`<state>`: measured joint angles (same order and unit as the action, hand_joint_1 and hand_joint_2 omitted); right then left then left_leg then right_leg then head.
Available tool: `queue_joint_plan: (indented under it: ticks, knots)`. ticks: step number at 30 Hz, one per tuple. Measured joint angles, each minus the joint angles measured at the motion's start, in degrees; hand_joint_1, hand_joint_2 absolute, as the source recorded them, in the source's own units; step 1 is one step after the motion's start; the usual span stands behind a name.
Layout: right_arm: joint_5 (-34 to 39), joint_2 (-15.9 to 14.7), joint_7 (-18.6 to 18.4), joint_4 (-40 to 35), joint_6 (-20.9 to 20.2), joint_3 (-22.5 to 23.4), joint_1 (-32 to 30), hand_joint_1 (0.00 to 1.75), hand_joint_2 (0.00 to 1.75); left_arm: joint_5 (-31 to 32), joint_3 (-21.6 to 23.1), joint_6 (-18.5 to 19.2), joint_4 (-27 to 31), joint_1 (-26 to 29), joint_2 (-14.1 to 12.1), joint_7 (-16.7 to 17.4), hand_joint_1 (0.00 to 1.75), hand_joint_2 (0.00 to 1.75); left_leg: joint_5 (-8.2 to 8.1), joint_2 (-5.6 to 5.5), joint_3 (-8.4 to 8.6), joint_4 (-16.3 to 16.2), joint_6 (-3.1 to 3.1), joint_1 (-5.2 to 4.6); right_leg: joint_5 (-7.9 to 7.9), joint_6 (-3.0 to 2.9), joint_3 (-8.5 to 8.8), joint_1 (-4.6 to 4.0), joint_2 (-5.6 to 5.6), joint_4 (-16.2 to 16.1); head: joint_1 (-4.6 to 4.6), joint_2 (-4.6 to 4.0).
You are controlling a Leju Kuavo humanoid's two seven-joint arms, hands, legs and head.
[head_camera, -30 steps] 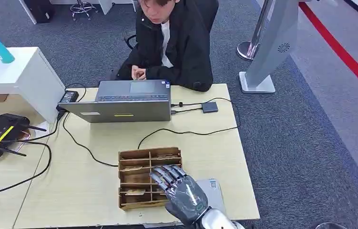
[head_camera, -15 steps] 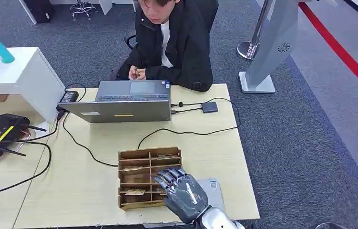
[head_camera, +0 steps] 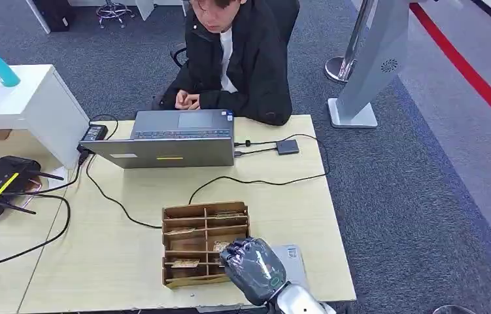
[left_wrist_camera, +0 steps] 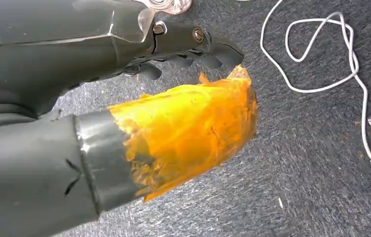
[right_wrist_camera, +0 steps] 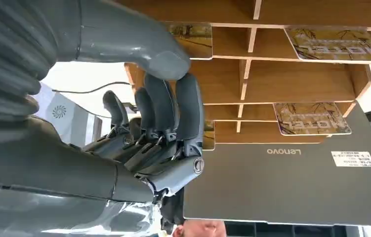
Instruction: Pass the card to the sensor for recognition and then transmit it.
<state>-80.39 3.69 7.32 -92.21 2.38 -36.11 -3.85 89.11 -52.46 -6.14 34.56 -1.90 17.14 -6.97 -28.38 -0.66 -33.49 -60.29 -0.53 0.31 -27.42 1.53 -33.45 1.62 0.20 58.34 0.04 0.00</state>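
A wooden card rack stands near the table's front edge, with cards lying in several slots. My right hand hangs over its right side, fingers curled down onto a card. In the right wrist view the right hand has its fingers bent in, with the thumb close over them. A card's edge shows just behind them, and whether it is pinched is hidden. Other cards lie flat in their slots. A flat grey pad lies right of the rack. My left hand hangs above the carpet, holding nothing.
A person sits behind the open laptop at the table's far side. Black cables cross the tabletop, and a small grey box is wired to the laptop. A black router and a white box are at the left.
My right hand's fingers, stretched over the rack a second ago, have curled in, and the hand has drawn back slightly toward me. The person's hands shifted a little.
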Motion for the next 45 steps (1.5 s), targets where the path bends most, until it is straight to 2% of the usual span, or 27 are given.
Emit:
queue_joint_plan:
  ticks: [1,2,4,18,19,20,21,45]
  knots:
    - [0.00,0.04,0.00,0.09,-0.02,0.02,-0.01,1.20,1.75,0.00,0.00,0.00,0.00,0.00,0.00,0.00,0.00,0.00,0.00,0.00,0.00,0.00,0.00,0.00,0.00,0.00,0.00,0.00,0.00,0.00,0.02,0.00]
    - [-0.04,0.09,0.02,0.15,-0.04,0.09,-0.02,1.08,1.75,0.00,0.00,0.00,0.00,0.00,0.00,-0.04,0.00,0.00,0.00,0.00,0.00,0.00,0.00,0.00,0.00,0.00,0.00,0.00,0.00,0.00,0.02,0.00]
    - [-0.07,0.20,0.02,0.28,-0.04,0.24,-0.02,1.01,1.75,0.00,0.00,-0.02,0.00,0.00,0.00,-0.13,0.00,0.00,0.00,0.00,0.00,0.00,0.00,0.00,0.00,0.00,0.00,0.00,0.00,0.00,0.00,0.00]
    - [-0.04,0.44,0.17,-3.76,0.00,0.76,-0.53,0.82,1.75,0.00,0.00,0.00,0.00,0.04,0.04,-0.33,0.00,0.00,0.00,0.00,0.00,0.00,0.00,0.00,0.00,0.00,0.00,0.00,0.00,0.00,0.00,0.00]
    - [-0.02,0.44,0.28,-4.00,0.00,0.76,-0.59,0.77,1.75,0.00,0.00,0.00,0.00,0.05,0.04,-0.33,0.00,0.00,0.00,0.00,0.00,0.00,0.00,0.00,0.00,0.00,0.00,0.00,0.00,0.00,0.00,0.00]
    - [0.00,0.44,0.41,-4.15,-0.02,0.76,-0.61,0.58,1.75,0.00,0.00,0.00,0.00,0.05,0.04,-0.33,0.00,0.00,0.00,0.00,0.00,0.00,0.00,0.00,0.00,0.00,0.00,0.00,0.00,0.00,0.00,0.00]
    - [0.04,0.44,0.50,-4.26,-0.02,0.76,-0.62,0.56,1.75,0.00,0.00,0.00,0.00,0.05,0.04,-0.33,0.00,0.00,0.00,0.00,0.00,0.00,0.00,0.00,0.00,0.00,0.00,0.00,0.00,0.00,0.02,0.00]
    - [0.96,0.44,0.70,-3.58,-1.16,0.76,-0.91,0.63,1.75,0.00,0.00,0.07,0.00,0.06,0.09,-0.33,0.00,0.00,0.00,0.00,0.00,0.00,0.00,0.00,0.00,0.00,0.00,0.00,0.00,0.00,0.00,0.00]
